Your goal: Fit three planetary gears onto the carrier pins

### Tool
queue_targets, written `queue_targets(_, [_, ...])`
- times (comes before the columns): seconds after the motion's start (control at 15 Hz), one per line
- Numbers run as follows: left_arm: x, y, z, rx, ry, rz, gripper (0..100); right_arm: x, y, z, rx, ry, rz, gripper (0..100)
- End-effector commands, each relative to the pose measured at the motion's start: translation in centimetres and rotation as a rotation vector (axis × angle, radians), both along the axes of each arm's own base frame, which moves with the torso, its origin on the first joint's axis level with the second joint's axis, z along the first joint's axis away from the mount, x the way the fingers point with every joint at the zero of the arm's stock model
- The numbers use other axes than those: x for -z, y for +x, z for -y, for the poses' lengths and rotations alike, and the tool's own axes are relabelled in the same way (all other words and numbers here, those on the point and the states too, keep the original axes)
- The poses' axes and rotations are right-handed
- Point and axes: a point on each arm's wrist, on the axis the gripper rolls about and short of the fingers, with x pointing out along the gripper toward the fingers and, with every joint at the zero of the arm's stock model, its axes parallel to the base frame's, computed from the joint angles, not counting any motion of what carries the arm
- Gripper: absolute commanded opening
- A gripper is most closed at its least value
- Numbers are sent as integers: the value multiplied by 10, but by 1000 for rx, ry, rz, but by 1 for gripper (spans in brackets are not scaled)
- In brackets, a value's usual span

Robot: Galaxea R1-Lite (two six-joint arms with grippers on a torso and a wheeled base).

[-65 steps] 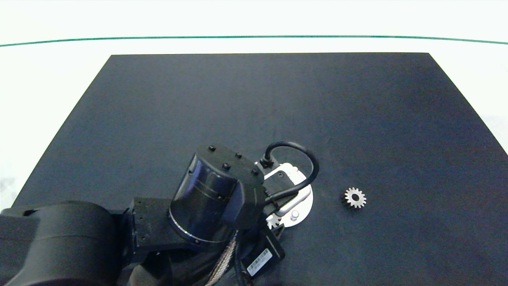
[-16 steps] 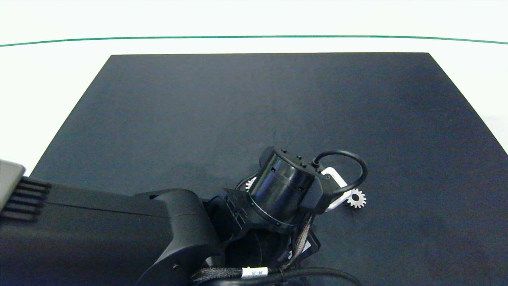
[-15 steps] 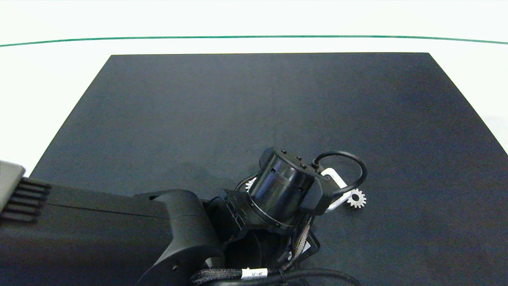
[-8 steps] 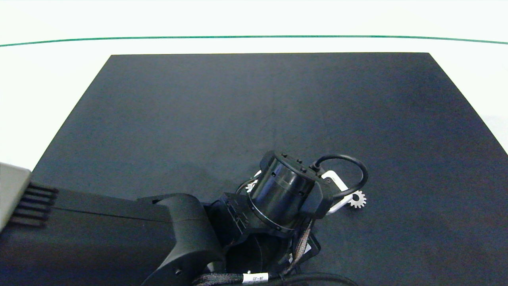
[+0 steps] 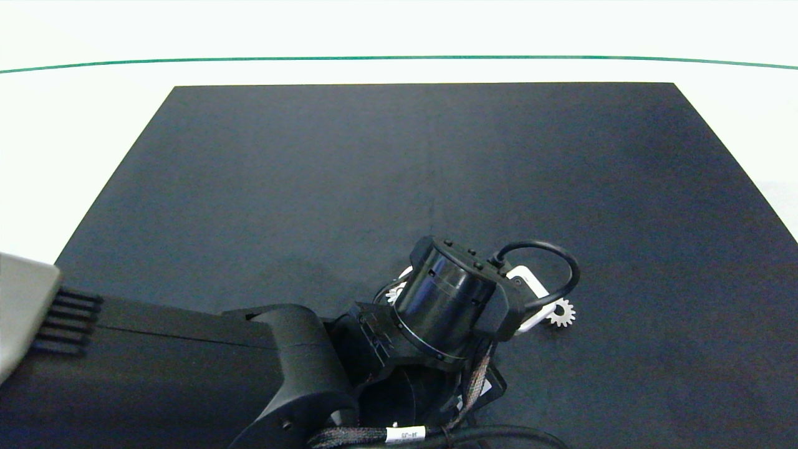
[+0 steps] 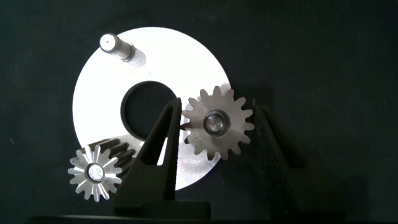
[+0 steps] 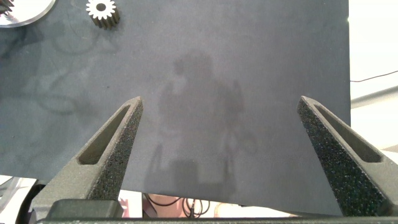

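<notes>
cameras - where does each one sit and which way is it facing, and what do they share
Head view: above the table, looking down at the black mat; the left arm covers most of the white disc.
Left wrist view: on the left arm, looking down at the white disc; left gripper open around a gear on its pin.
Right wrist view: on the right arm, over the mat; right gripper open, empty.
Shared: the white disc.

gears [image 6: 217, 124]: 3 | carrier pins [image 6: 112, 45]: 3 | disc [image 6: 102, 81]: 1
</notes>
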Motion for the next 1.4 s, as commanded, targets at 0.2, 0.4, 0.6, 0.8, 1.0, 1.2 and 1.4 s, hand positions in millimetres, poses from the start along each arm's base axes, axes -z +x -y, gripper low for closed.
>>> queue_targets(0.2, [4,1,2,-1,10,-4,0,0,1,0,0,0,-7,100])
queue_targets(0.4, [4,1,1,-3,9,-5,0,0,1,0,0,-2,-7,100])
queue_targets(0.6, [3,1,1,-3,5,-2,0,0,1,0,0,-2,-7,100])
queue_targets(0.8, [2,1,1,-2,-9,5,100,0,1,0,0,-2,-7,100])
queue_targets(1.0, [2,1,1,-3,-11,5,100,0,1,0,0,-2,-7,100])
queue_targets(1.2, [2,1,2,-1,-10,4,100,0,1,0,0,-2,-7,100])
queue_targets(1.4, [-6,-4,-13,-15,-24,8,100,1,1,0,0,0,-9,100])
